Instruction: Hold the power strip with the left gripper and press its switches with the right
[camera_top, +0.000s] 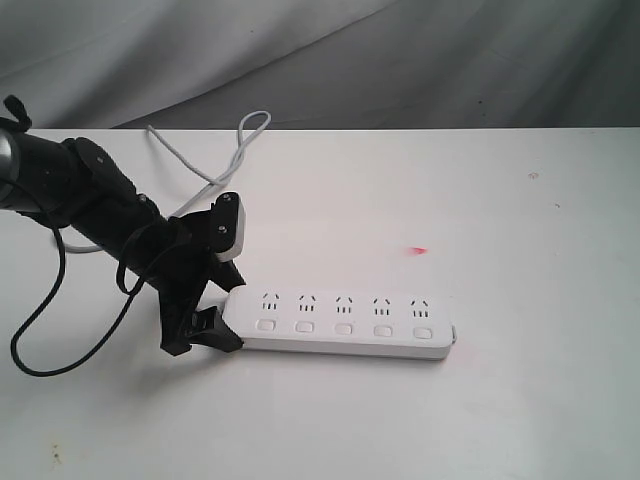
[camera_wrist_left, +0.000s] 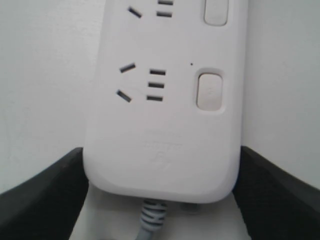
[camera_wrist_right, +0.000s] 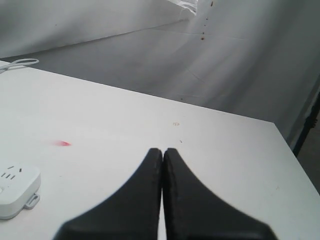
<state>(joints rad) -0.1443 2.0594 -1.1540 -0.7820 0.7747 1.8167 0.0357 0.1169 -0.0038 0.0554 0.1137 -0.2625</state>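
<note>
Matte white table (camera_top: 520, 200) bears the smooth round-ended power strip (camera_top: 345, 322); left gripper (camera_top: 220, 305) jaws clasp its cord end, right gripper (camera_wrist_right: 162, 160) jaws are clenched together.

Our left arm (camera_top: 95, 200), slim, black and jointed, enters the exterior view at its left edge and slants down toward the tabletop (camera_top: 500, 200), with a loose black cable (camera_top: 42, 374) looping below it. At its end our left hand (camera_top: 226, 310) sits low. Its two black fingers (camera_wrist_left: 45, 195) press against the edges of the power strip (camera_top: 345, 322), one on each side of the cord end. Our right hand (camera_wrist_right: 162, 162) shows only in its wrist view, where its two black fingers lie closed flat together, tips touching, pointing out over the tabletop.
</note>
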